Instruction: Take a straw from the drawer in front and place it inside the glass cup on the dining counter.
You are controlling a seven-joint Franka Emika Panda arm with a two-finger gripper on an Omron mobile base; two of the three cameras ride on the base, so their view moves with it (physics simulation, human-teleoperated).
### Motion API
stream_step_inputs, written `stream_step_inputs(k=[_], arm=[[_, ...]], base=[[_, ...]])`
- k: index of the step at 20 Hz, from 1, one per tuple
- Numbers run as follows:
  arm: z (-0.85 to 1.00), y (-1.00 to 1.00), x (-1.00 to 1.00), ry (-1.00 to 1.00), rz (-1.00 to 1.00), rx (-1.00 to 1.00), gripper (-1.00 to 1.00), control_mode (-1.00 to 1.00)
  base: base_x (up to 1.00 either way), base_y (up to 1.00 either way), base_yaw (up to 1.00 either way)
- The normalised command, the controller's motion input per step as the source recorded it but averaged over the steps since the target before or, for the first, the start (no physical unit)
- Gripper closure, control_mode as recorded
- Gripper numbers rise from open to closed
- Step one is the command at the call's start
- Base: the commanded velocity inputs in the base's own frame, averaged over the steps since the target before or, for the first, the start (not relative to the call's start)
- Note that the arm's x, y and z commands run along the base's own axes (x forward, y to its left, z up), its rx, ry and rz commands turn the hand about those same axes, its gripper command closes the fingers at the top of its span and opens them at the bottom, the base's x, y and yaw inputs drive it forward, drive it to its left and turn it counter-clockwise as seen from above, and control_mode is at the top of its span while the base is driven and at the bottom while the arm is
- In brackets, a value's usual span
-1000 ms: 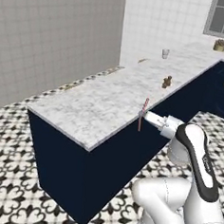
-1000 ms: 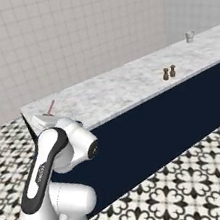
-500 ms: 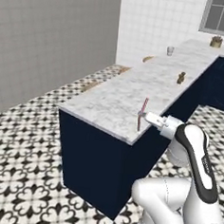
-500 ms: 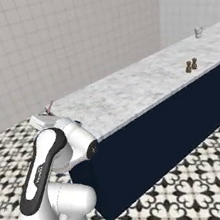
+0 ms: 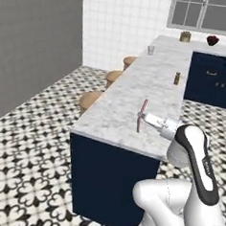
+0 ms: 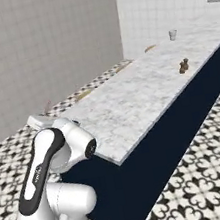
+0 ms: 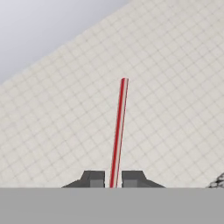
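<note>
Marble counter (image 5: 135, 95) stretching long and smooth toward the window, patterned tile below. Carrying the straw (image 5: 141, 115) over its near end, tool (image 5: 142, 118) clamped on the thin striped stick, holding it upright. Needing travel toward the small clear glass cup (image 5: 150, 50) far along, then lowering the straw in.

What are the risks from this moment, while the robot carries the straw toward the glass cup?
The gripper pinches the thin straw near its middle, so the straw may tilt or slip as the base drives. The glass cup stands far down the dining counter; its small mouth leaves little room for aiming. The brown shaker lies along the way and might be knocked.
</note>
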Motion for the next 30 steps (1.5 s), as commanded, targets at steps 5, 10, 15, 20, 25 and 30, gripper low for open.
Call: stream_step_inputs(k=[5,10,15,20,25,30], arm=[[0.0,0.0,0.0,0.0,0.0,0.0,1.0,1.0],[0.0,0.0,0.0,0.0,0.0,0.0,1.0,1.0],[0.0,0.0,0.0,0.0,0.0,0.0,1.0,1.0],[0.0,0.0,0.0,0.0,0.0,0.0,1.0,1.0],[0.0,0.0,0.0,0.0,0.0,0.0,1.0,1.0],[0.0,0.0,0.0,0.0,0.0,0.0,1.0,1.0]], base=[[0.22,1.0,-0.51],[0.0,1.0,-0.45],[0.0,1.0,-0.42],[0.0,1.0,-0.43],[0.0,1.0,-0.45],[0.01,1.0,-0.44]])
